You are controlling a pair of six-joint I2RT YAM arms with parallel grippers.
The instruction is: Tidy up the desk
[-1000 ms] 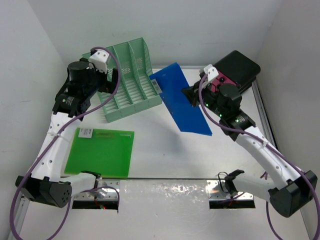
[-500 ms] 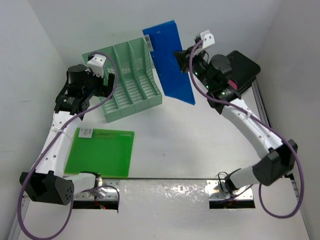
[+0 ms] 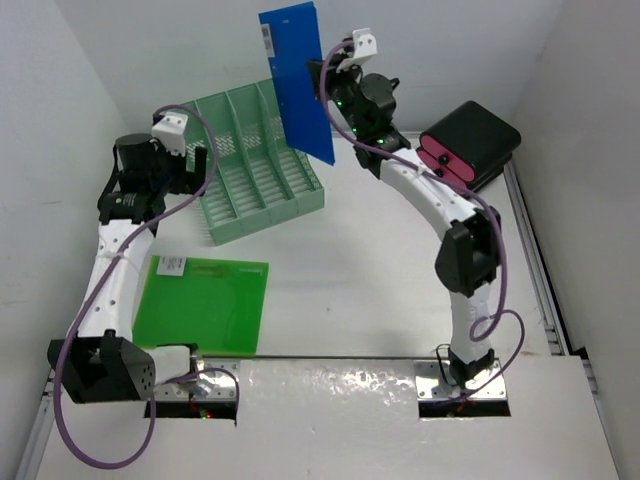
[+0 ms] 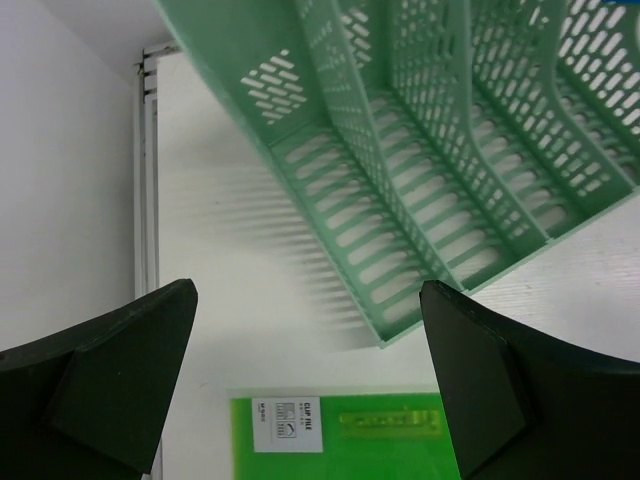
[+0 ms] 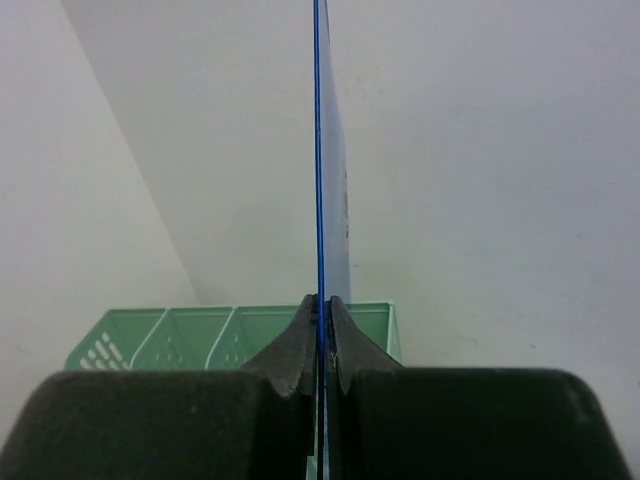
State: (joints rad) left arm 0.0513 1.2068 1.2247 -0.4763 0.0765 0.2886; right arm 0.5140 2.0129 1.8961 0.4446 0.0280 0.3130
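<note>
Here, the right gripper is clamped on one edge of a blue folder, holding it upright in the air over the right side of the green rack, which sits on the far left part of the desk. The left gripper hovers by the rack's left side, jaws spread wide with nothing between them. A green folder lies flat on the desk's near left, and a black-and-pink box sits at the far right
</note>
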